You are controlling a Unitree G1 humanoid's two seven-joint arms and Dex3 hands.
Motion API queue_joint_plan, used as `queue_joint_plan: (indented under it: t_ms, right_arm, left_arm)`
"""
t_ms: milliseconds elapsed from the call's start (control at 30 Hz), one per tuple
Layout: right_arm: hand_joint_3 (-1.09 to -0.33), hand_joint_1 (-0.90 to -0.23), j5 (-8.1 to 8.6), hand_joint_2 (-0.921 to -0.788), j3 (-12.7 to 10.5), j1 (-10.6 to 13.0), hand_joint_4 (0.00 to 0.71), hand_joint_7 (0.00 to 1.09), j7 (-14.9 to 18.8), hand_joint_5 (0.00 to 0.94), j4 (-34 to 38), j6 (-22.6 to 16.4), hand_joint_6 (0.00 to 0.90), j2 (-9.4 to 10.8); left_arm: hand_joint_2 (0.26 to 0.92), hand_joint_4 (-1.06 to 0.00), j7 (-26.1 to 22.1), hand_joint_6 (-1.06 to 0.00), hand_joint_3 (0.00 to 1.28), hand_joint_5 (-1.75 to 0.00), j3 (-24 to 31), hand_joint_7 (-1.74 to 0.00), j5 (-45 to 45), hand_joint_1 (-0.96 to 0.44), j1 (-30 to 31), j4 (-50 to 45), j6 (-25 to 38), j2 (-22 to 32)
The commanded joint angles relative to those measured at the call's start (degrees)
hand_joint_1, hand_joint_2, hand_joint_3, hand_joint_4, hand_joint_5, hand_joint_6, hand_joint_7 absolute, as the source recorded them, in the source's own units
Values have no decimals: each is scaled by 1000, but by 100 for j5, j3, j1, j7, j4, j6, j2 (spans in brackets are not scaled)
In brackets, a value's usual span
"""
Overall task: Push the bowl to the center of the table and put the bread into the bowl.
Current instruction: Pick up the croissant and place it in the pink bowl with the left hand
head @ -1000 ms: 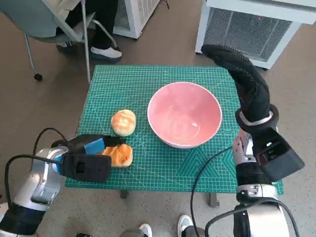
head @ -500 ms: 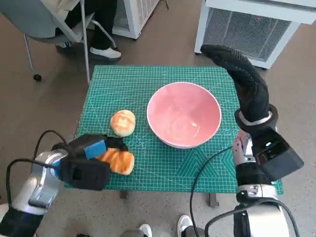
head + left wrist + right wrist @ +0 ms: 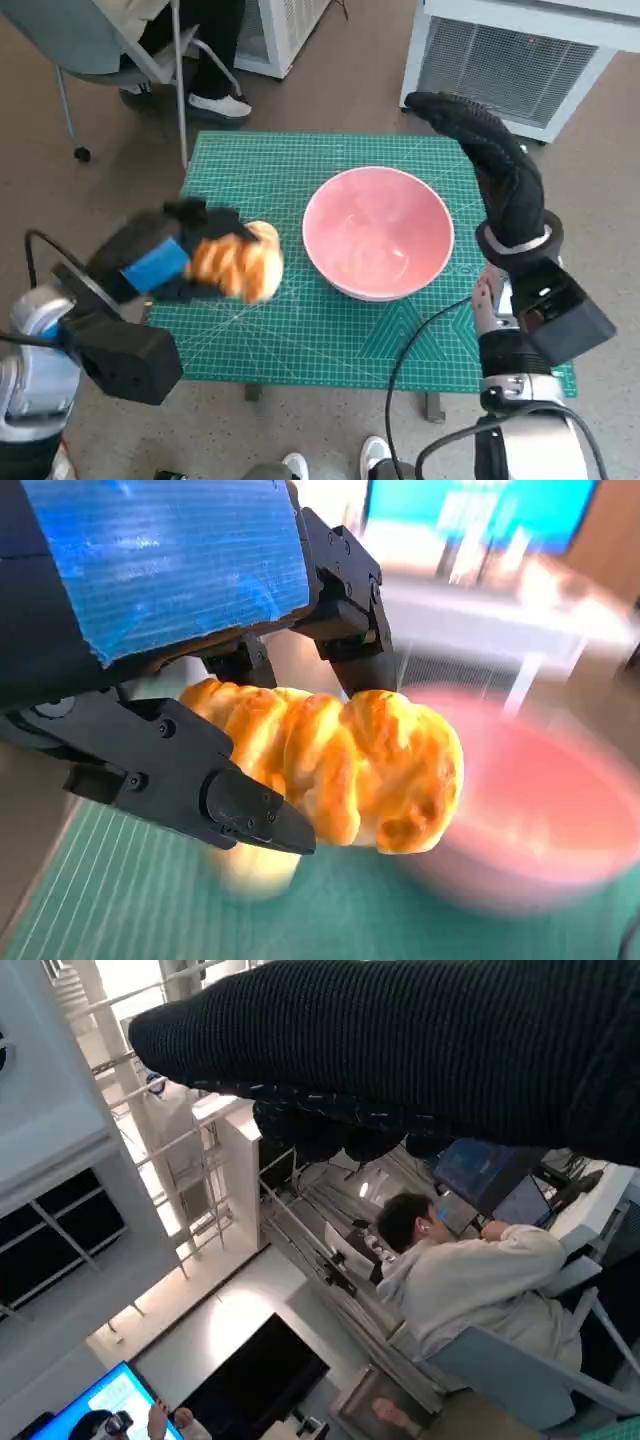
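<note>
Two views show the left robot hand pinching the bread above the green table, but only the left wrist view shows its black fingers pressing the ridged, golden, glossy crust, with a second round bun blurred under it. Just right of this robot hand, the smooth pink bowl stands near the middle of the table. Beyond the bowl, the right robot hand in knitted glove is raised with fingers stretched, holding nothing, and the right wrist view shows a seated person.
</note>
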Motion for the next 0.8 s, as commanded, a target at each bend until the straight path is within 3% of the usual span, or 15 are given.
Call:
queue_joint_plan:
  t_ms: [33,433,667,800]
  right_arm:
    - [-791,-599,-36,-921,13,76,244,9,20,0,16,68,301,-42]
    - [-787,-604,-69,-921,12,81,243,10,-16,0,12,19,301,-72]
    - [-782,-608,-14,-921,-2,92,244,10,20,1,11,25,301,-105]
    - [-779,-611,20,-921,-8,129,244,11,27,1,-39,32,302,-114]
  left_arm:
    - [920,-730,384,-647,40,-1130,-47,-1134,71,2,-581,104,-220,-227]
    - [914,-758,1174,-701,15,-1079,-941,-1097,887,2,-2173,1251,-530,-1110]
    - [907,-799,1726,-714,5,-1014,-1511,-1100,1328,2,-2917,2784,-878,-1687]
    - [918,-754,1783,-661,28,-1046,-1840,-1174,1443,2,-3354,3930,-992,-1986]
